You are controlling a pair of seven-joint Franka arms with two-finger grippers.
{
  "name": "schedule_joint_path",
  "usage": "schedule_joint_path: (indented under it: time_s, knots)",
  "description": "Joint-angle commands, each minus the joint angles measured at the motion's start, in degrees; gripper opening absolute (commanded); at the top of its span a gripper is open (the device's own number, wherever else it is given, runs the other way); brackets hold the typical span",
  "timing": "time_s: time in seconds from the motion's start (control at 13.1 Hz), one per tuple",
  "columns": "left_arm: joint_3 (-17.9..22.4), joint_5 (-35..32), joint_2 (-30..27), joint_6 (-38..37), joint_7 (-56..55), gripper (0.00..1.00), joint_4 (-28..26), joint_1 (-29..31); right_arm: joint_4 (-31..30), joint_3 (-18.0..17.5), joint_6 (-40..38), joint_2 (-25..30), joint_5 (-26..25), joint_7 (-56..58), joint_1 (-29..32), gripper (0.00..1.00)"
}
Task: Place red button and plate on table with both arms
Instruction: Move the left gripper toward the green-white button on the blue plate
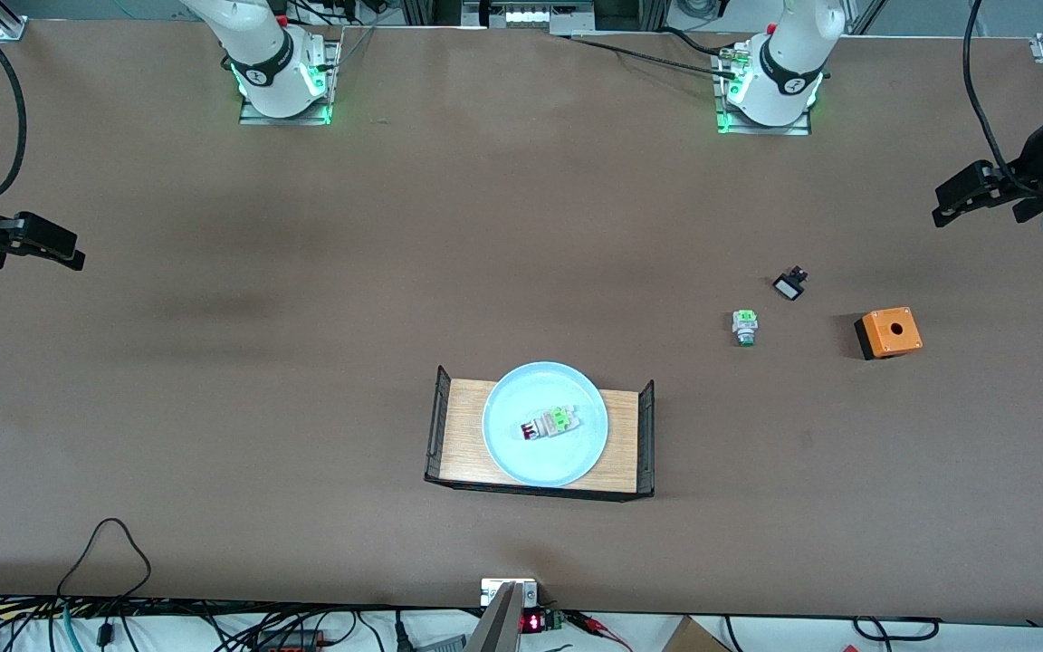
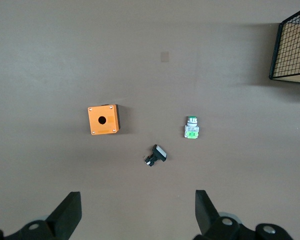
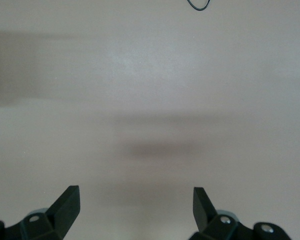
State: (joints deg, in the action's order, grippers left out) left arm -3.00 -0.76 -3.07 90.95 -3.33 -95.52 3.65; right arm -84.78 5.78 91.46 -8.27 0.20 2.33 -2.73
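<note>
Left tool [image 1: 942,210] up in the air over the counter [image 1: 304,362] at the left arm's end, jaws spread wide, nothing between them; in the left wrist view the two dark fingers [image 2: 67,212] well apart above bare brown surface; below it, three small things lying apart from one another: orange box with a hole [image 1: 889,331], black switch with a white face [image 1: 790,285], green-and-white switch [image 1: 744,327] standing between those and the tray.

Right tool [image 1: 69,254] likewise aloft over the right arm's end of the counter, jaws wide, holding nothing; right wrist view showing its fingers [image 3: 65,207] and plain counter with a soft shadow, a bit of black cable and a sliver of the tray's end at the edges; waiting there.

Toward the middle, nearer to the front camera than the switches: light wooden tray [image 1: 467,435] with black wire-mesh ends [image 1: 436,421]; plate [image 1: 521,398], pale blue and round, resting on the tray and covering much of its board; red button [image 1: 550,424] lying on its side in the plate, dark red cap toward the right arm's end, green block toward the left arm's end; neither yet on the counter itself.
</note>
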Motion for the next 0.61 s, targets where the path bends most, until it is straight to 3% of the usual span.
schedule_joint_path:
  time_s: [0.0,0.54]
  knots:
    - [0.10,0.59,0.96,-1.83,0.61,1.00,1.74,-0.31,-1.09,-0.15,0.56,1.24,-1.07,-0.75,-0.26,1.00]
    - [-0.25,2.35,2.62,-2.71,-0.18,1.00,0.51,-1.19,-1.09,-0.24,0.74,1.15,-1.16,-0.75,-0.26,1.00]
